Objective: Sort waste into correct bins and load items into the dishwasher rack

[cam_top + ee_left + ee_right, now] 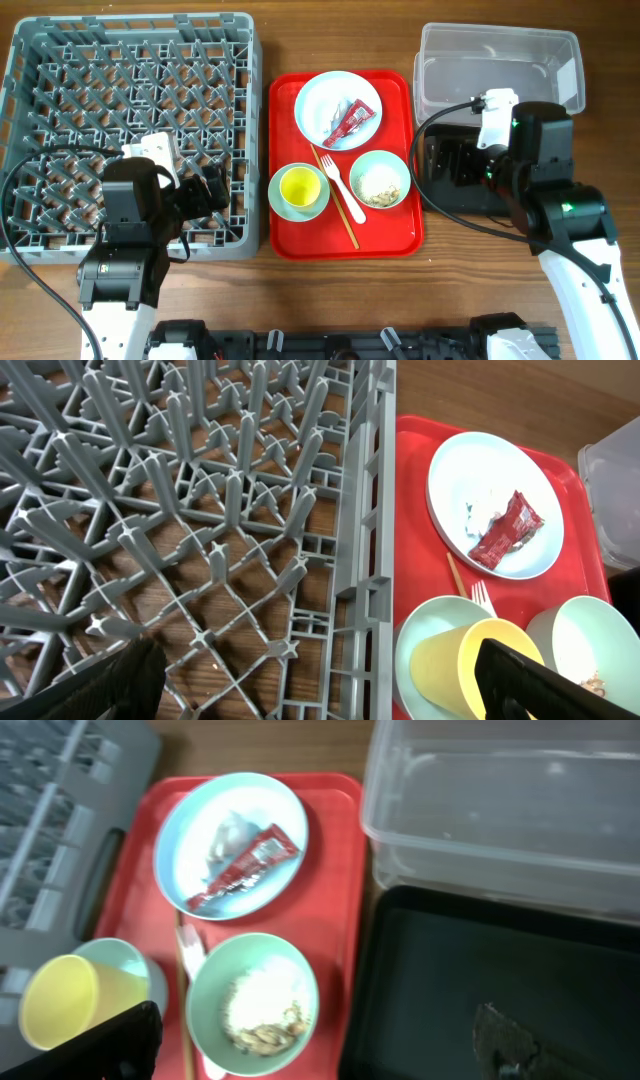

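The grey dishwasher rack (pixel 130 60) stands at the left. My left gripper (pixel 210 190) hangs open and empty over its right part; its fingers (pixel 320 688) frame the rack's edge. On the red serving tray a white plate (pixel 325 95) holds a red foil wrapper (pixel 352 122) and a tissue (pixel 485 512). A yellow cup (pixel 299 186) sits in a mint bowl (pixel 280 205). A second mint bowl (pixel 396 165) holds rice crumbs (pixel 262 1005). A fork (pixel 336 178) and chopsticks (pixel 342 195) lie between the bowls. My right gripper (pixel 452 165) is open and empty over the black tray (pixel 480 970).
The clear tub (pixel 495 60) stands at the back right, touching the black tray's far side. The red serving tray (pixel 395 235) lies between the rack and the bins. Cables run from both arms across the table.
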